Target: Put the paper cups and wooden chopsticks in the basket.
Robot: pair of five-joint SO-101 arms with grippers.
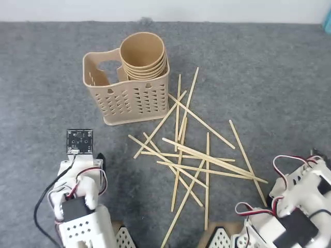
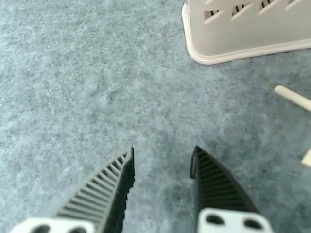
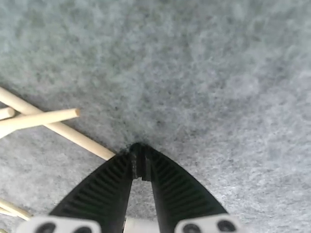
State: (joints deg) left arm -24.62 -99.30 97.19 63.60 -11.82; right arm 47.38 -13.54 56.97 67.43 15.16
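Black left tool (image 2: pixel 164 148) agape above carpet (image 2: pixel 73 73)

No writing, label, number or sign is legible anywhere.

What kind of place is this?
Probably a robot practice table: a flat grey felt-like mat, white robot arms, and a beige slotted plastic basket beside scattered wooden chopsticks.
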